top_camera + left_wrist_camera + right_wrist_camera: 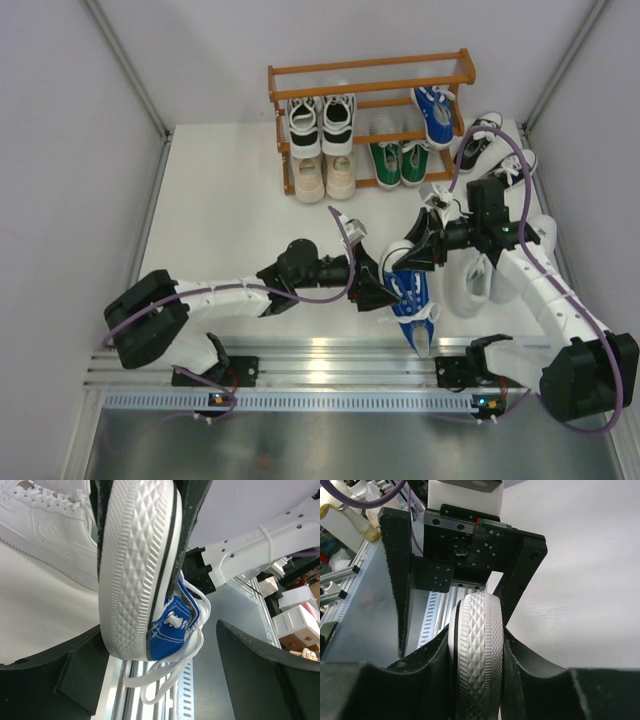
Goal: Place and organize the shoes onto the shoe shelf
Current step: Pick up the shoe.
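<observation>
My right gripper (408, 255) is shut on a blue sneaker (411, 300) near the table's front, pinching its white sole (477, 650) between both fingers (427, 660). The shoe hangs tilted, its laces (165, 672) dangling over the metal rail. My left gripper (378, 290) is open, its fingers (260, 670) spread wide around the same shoe (135, 565). The wooden shoe shelf (370, 68) stands at the back. It holds a black pair (320, 122), a beige pair (325, 175), a green pair (400, 160) and the other blue shoe (434, 112).
A second black pair (490, 145) lies on the table right of the shelf. The white pair (475, 280) lies beside the right arm and shows in the left wrist view (45, 525). The aluminium rail (320, 360) runs along the near edge.
</observation>
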Available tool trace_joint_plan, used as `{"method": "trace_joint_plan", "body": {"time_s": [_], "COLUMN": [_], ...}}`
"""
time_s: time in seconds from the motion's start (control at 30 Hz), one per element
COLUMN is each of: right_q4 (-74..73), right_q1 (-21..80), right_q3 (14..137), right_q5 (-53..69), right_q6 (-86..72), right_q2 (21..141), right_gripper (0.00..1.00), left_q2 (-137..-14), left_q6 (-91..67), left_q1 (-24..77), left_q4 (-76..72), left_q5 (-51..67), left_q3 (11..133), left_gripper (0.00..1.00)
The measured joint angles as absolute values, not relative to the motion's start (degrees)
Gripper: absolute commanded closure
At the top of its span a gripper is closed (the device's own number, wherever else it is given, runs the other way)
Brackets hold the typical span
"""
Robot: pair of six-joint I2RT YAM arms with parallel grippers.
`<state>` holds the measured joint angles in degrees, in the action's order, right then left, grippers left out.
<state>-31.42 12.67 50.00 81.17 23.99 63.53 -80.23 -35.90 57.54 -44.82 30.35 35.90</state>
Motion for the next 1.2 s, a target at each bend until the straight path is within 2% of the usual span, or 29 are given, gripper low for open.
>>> {"method": "trace_joint_plan", "body": {"time_s": [0.03,0.13,0.17,0.23,0.27,0.3,0.4,0.47,0.5,0.6,0.77,0.93,1.03,1.1,1.2], "right_q4": [-31.4,-31.4,-31.6,-32.2,-32.6,-32.7,-33.4,-34.0,-34.6,-38.7,-53.6,-68.9,-72.9,-74.5,-75.3], "right_q1": [12.7,12.7,12.7,12.7,12.7,12.7,12.6,12.8,12.8,12.8,12.8,17.6,25.1,27.4,29.0], "right_q3": [50.0,50.0,50.0,50.0,50.0,50.0,50.1,50.8,51.4,55.3,62.2,63.9,63.3,62.6,61.3], "right_q5": [81.2,81.2,81.4,82.0,82.1,81.8,80.6,77.5,75.4,67.4,61.9,60.2,58.1,57.0,54.8], "right_q6": [24.0,24.1,24.1,24.0,24.0,23.9,23.5,23.4,24.0,28.5,51.2,78.8,86.2,88.5,90.3], "right_q2": [63.5,63.5,63.5,63.5,63.5,63.5,63.4,63.2,63.0,62.0,58.1,55.2,55.2,55.2,55.2], "right_gripper": [1.00,1.00,1.00,0.97,0.91,0.73,0.44,0.33,0.22,0.09,0.09,0.25,0.36,0.45,0.52], "left_q2": [-80.7,-82.5,-83.0,-84.2,-84.7,-85.0,-85.1,-85.1,-85.1,-84.8,-84.1,-82.5,-82.5,-82.5,-82.5], "left_q6": [-36.3,-38.5,-39.1,-40.1,-40.6,-40.8,-42.0,-43.3,-44.3,-48.9,-57.8,-63.9,-66.7,-68.1,-69.8], "left_q1": [57.5,57.5,57.5,57.3,57.2,57.2,57.1,56.8,56.5,54.1,46.5,44.2,44.0,43.3,41.6], "left_q4": [-45.6,-48.1,-48.7,-49.6,-49.9,-50.2,-50.3,-50.3,-50.3,-50.7,-48.6,-44.7,-42.9,-42.1,-41.5], "left_q5": [29.9,28.9,28.7,27.9,27.9,27.9,27.6,27.2,27.2,27.7,27.4,26.7,26.8,26.9,27.0], "left_q3": [35.9,35.9,35.9,35.9,35.9,35.9,35.8,35.4,34.9,31.9,27.2,27.5,28.4,28.8,28.8], "left_gripper": [0.17,0.39,0.52,0.69,0.80,0.98,1.00,1.00,1.00,1.00,1.00,1.00,1.00,1.00,1.00]}}
